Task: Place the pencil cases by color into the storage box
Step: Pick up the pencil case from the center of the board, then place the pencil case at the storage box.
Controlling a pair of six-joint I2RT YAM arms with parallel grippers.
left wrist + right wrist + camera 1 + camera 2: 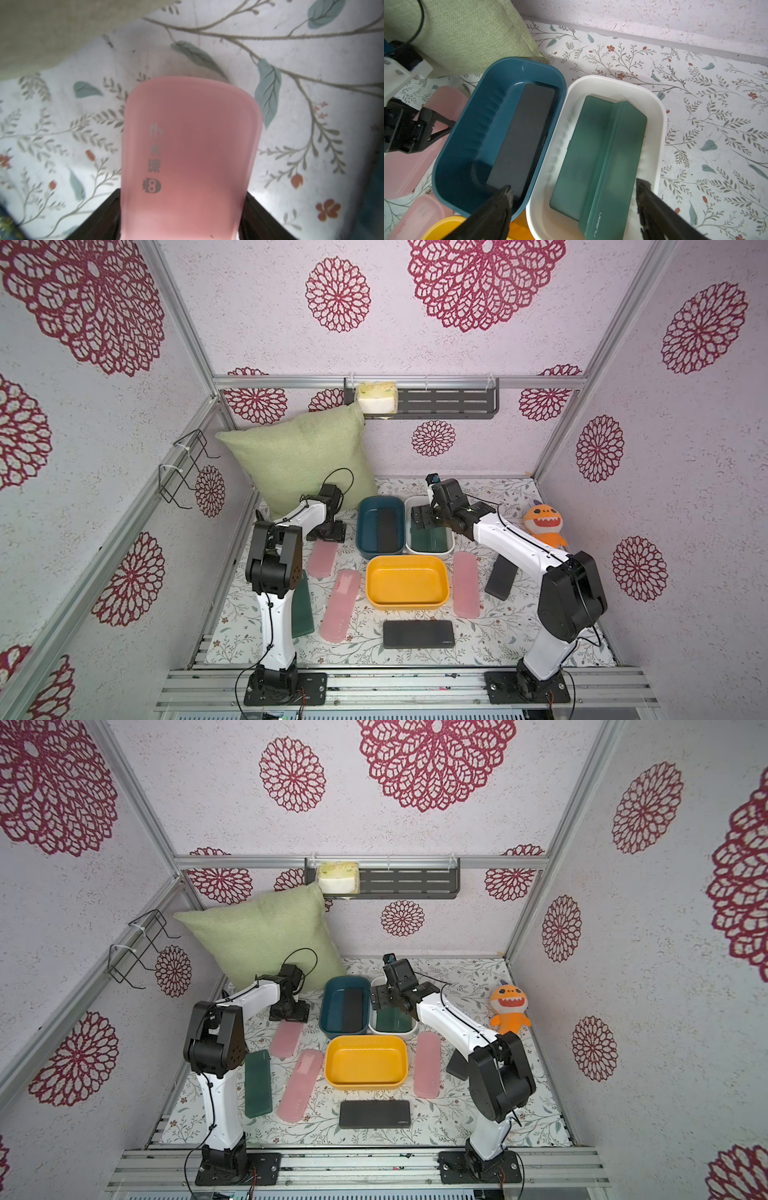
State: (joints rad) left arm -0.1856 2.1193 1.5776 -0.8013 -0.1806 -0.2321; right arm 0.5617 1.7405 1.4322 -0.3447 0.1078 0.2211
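Note:
My left gripper (182,194) is shut on one end of a translucent pink pencil case (191,145) lying far left on the table (322,558). Two more pink cases (341,605) (465,585), a dark green case (302,605) and two black cases (417,634) (502,576) lie loose on the mat. The blue bin (446,155) holds one black case (525,133). In the white bin (660,124) lie two green cases (583,145), one leaning on the other. Above that bin my right gripper (575,185) hangs open with nothing in it. The yellow bin (370,580) is empty.
A green pillow (299,460) leans at the back left, right behind my left gripper. An orange plush toy (542,526) sits at the back right. A dark shelf (449,402) hangs on the back wall. Walls close in three sides.

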